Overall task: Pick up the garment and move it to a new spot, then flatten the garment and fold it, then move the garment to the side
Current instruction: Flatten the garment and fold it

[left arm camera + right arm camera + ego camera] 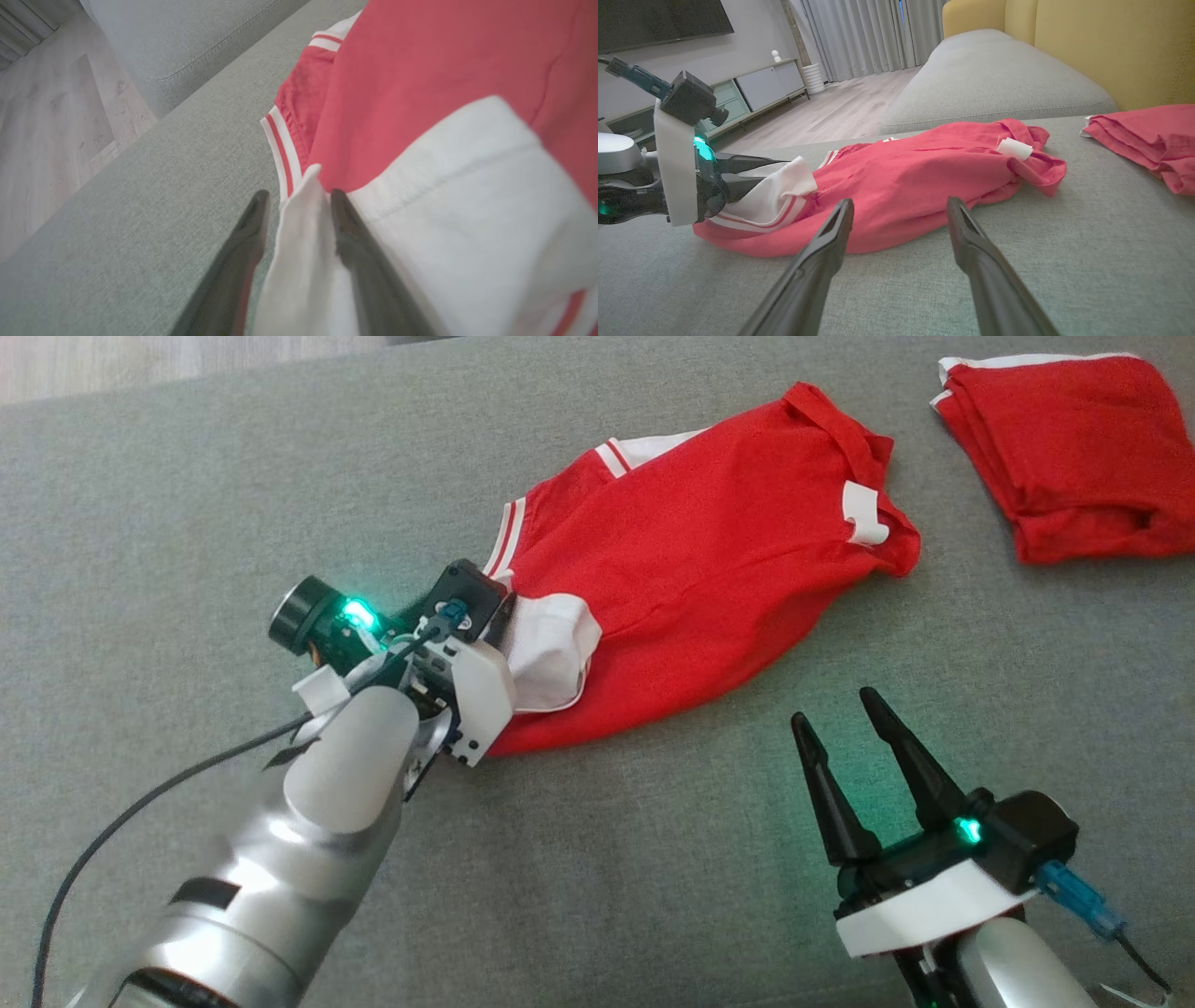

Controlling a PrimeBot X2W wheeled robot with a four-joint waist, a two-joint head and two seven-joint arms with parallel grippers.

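Note:
A red garment [691, 569] with white striped trim lies crumpled on the grey cushion [644, 859]. Its white sleeve [551, 649] is folded up at the lower left end. My left gripper [299, 196] reaches into that end, and a fold of the white sleeve [303, 233] stands between its two fingers, which are still spread. From the right wrist view the left gripper [752, 172] lies low against the sleeve [780, 191]. My right gripper [836, 705] hovers open and empty just off the garment's near edge [915, 186].
A second red garment [1074, 448] lies folded at the far right of the cushion [1153, 135]. Wooden floor [51, 121] shows beyond the cushion's far edge. A yellow sofa back [1111, 42] rises behind the folded garment.

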